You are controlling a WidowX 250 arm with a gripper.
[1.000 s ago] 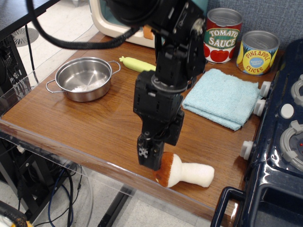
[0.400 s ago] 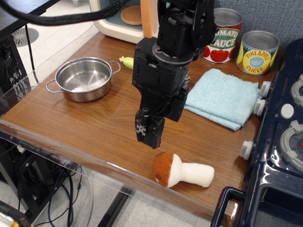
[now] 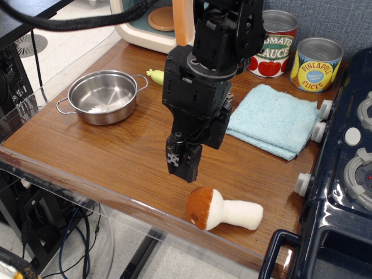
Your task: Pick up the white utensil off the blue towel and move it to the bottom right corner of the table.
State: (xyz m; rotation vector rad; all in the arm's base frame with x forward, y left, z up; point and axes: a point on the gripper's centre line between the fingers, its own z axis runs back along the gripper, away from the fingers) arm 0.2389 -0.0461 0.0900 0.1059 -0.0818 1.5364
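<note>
The white utensil, a plush mushroom (image 3: 224, 213) with a cream stem and reddish-brown cap, lies on its side on the brown wooden table (image 3: 104, 151) near the front edge, right of centre. The light blue towel (image 3: 273, 119) lies folded at the back right with nothing on it. My black gripper (image 3: 183, 165) hangs above the table just up and left of the mushroom's cap, apart from it and holding nothing. Its fingers point down and look close together, but they are open.
A steel pot (image 3: 103, 96) stands at the left. A yellow-green spoon handle (image 3: 154, 74) shows behind the arm. Tomato sauce (image 3: 273, 43) and pineapple (image 3: 315, 64) cans stand at the back. A navy toy stove (image 3: 346, 174) fills the right side. A clear acrylic panel (image 3: 35, 93) lines the left edge.
The gripper has risen off the mushroom's cap, leaving the mushroom lying on the table. Nothing has moved in the last half second.
</note>
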